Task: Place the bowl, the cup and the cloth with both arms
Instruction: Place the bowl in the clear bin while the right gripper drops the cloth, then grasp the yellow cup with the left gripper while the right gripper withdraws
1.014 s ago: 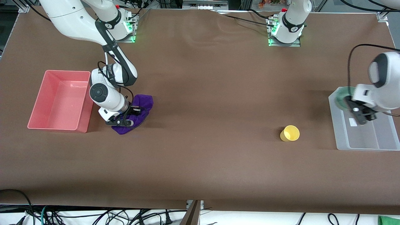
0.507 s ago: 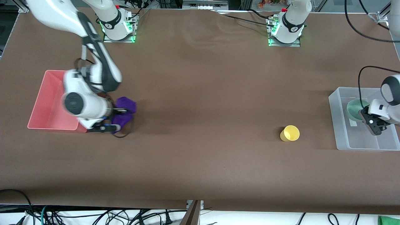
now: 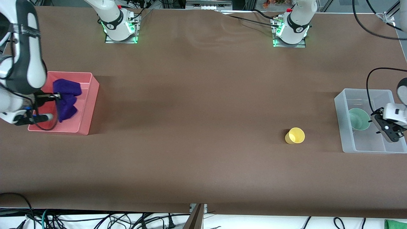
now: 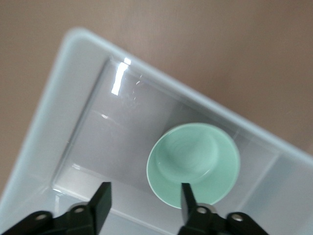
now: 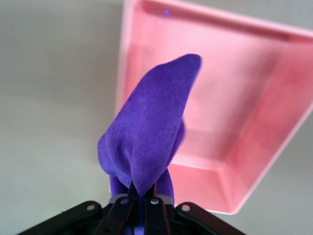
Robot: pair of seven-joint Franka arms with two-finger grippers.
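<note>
The purple cloth (image 3: 65, 98) hangs from my right gripper (image 3: 57, 101), which is shut on it above the pink bin (image 3: 89, 105). In the right wrist view the cloth (image 5: 149, 134) rises from the closed fingers with the pink bin (image 5: 244, 103) under it. The mint-green bowl (image 3: 358, 119) sits in the clear bin (image 3: 345, 133) at the left arm's end. My left gripper (image 3: 380, 127) is open and empty above that bin, beside the bowl (image 4: 193, 164). The yellow cup (image 3: 295, 135) lies on the table near the clear bin.
The clear bin's walls (image 4: 58, 98) surround the bowl. The arms' bases (image 3: 119, 24) stand along the table edge farthest from the front camera. Brown table stretches between the two bins.
My right gripper carried the cloth up from the table and over the pink bin. My left gripper let go of the bowl, which now sits in the clear bin, and drew away a little.
</note>
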